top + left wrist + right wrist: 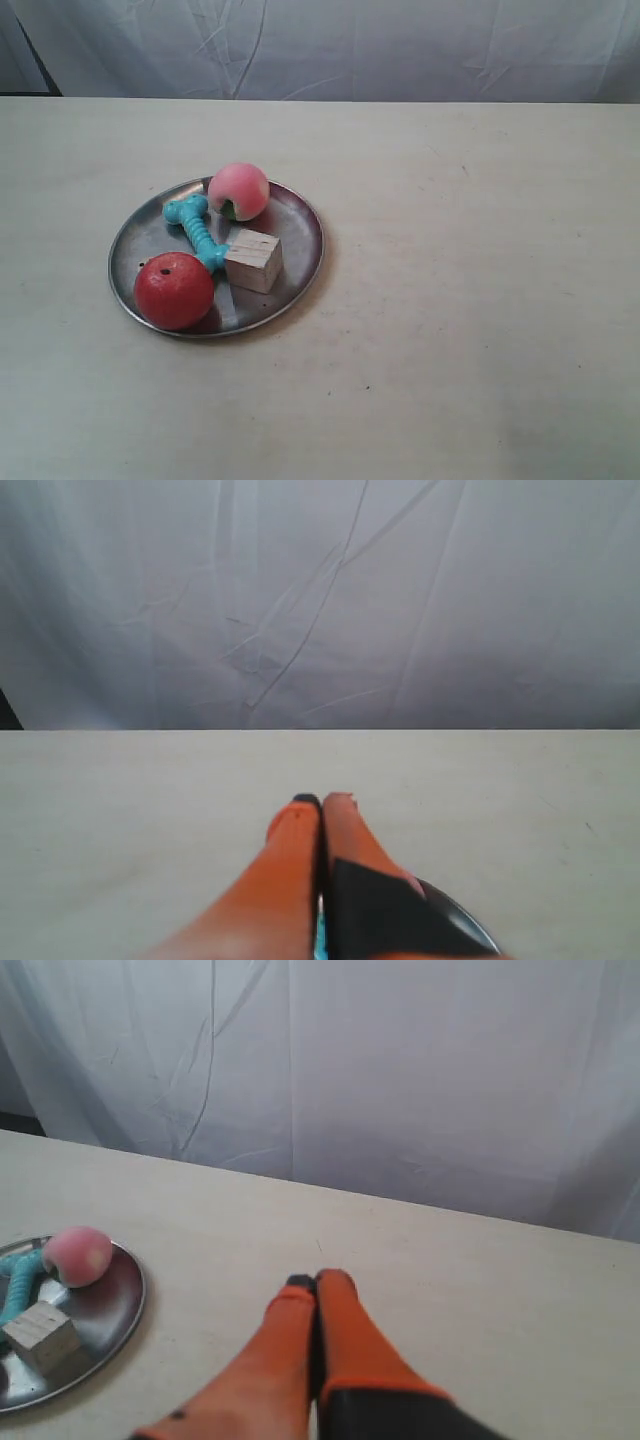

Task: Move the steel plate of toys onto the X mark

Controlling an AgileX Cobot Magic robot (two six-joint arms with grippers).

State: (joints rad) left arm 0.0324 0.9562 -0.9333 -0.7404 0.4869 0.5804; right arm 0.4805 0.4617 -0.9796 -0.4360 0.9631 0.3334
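the steel plate (296, 218) sits on the worktop (480, 300), toys (252, 260) aboard. its rim peeks from under the left claw (322, 802), so that arm seems nearer; the right claw (316, 1278) stands well apart. both are pressed together, empty. x mark unseen.

Orange right gripper (316, 1281), pinched closed, high above the table, well to the right of steel plate (120, 1305) with peach (77, 1256).

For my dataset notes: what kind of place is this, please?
Probably a robot test bench rather than a home: a bare pale table, a white cloth backdrop behind it, and a steel plate of toys staged alone.
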